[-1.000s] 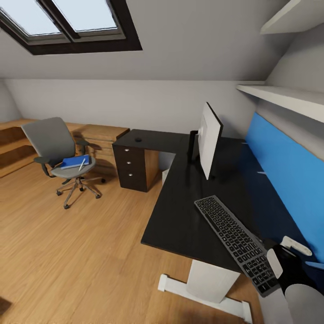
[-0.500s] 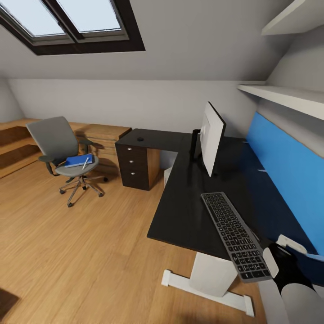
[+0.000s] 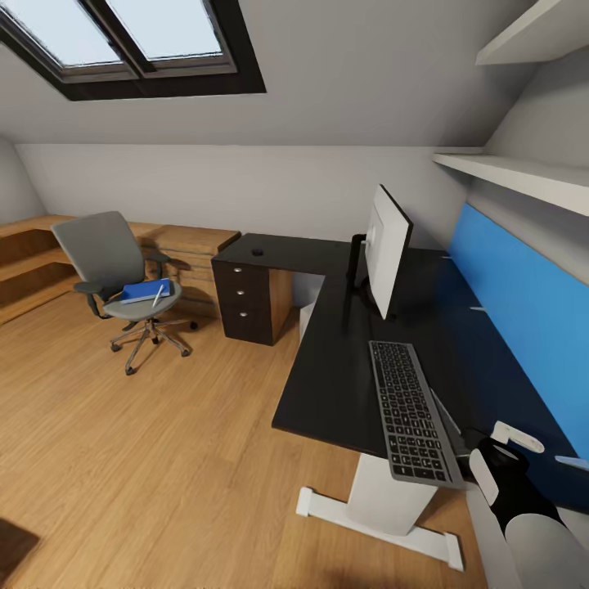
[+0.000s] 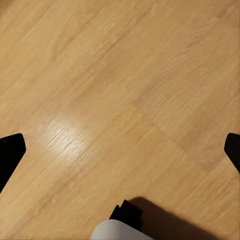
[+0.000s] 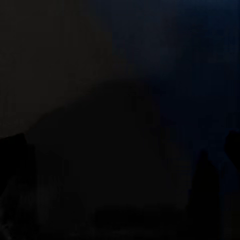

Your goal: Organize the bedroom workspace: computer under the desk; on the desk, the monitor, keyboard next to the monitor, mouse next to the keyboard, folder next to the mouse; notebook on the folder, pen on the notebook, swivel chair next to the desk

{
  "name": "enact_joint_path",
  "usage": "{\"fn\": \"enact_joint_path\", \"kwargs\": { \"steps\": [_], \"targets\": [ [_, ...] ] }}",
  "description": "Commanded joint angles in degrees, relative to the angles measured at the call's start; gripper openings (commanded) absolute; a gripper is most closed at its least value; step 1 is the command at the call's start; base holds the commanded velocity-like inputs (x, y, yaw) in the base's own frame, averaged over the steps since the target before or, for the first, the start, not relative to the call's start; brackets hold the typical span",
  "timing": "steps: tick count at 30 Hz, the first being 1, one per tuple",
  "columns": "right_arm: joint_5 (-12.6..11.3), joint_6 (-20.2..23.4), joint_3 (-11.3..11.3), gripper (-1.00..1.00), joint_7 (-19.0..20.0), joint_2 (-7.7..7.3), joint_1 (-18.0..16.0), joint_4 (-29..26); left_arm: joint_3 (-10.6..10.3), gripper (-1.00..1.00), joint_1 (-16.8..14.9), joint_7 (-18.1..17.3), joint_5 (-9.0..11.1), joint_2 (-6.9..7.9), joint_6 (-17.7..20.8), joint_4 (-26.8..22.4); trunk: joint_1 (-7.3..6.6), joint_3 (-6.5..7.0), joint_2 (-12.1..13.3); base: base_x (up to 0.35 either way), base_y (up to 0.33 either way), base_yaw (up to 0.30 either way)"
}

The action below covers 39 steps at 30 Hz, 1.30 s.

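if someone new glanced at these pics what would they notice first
Probably the black desk with its bright blue back panel, carrying an upright monitor and a keyboard whose near end overhangs the desk's front edge. Next, the grey chair at the left on the wooden floor, with a blue folder on its seat.

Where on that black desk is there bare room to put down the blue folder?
Bare top lies between the keyboard and the desk's front edge, and between the mouse and monitor. It is crowded between the keyboard and the right gripper.
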Motion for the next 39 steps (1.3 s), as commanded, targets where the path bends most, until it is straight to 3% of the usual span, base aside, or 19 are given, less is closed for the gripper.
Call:
{"fn": "enact_joint_path", "kwargs": {
  "steps": [1, 20, 33, 39],
  "targets": [
    [-0.66, 0.60, 0.06, 1.00, -0.17, 0.01, 0.02, 2.68, -0.49, 1.00, -0.05, 0.33, 0.56, 0.07, -0.30, -0.06, 0.00, -0.06, -0.03, -0.025, 0.021, 0.000],
    [-0.69, 0.54, 0.06, 1.00, -0.10, 0.01, 0.02, 2.68, -0.57, 1.00, -0.05, 0.33, 0.79, 0.07, -0.24, -0.06, 0.00, -0.06, -0.03, -0.126, 0.113, 0.000],
    [-0.69, 0.40, 0.06, 1.00, -0.10, 0.01, 0.02, 2.47, -0.58, 1.00, -0.05, 0.25, 0.89, 0.07, -0.23, -0.02, 0.00, -0.06, -0.03, -0.023, 0.013, 0.000],
    [-0.74, -1.53, 0.00, 1.00, -0.13, 0.01, 0.02, 2.44, -0.58, 1.00, -0.05, 0.24, 0.91, 0.07, -0.17, -0.04, 0.00, -0.06, -0.03, -0.247, 0.000, 0.000]
  ]
}}
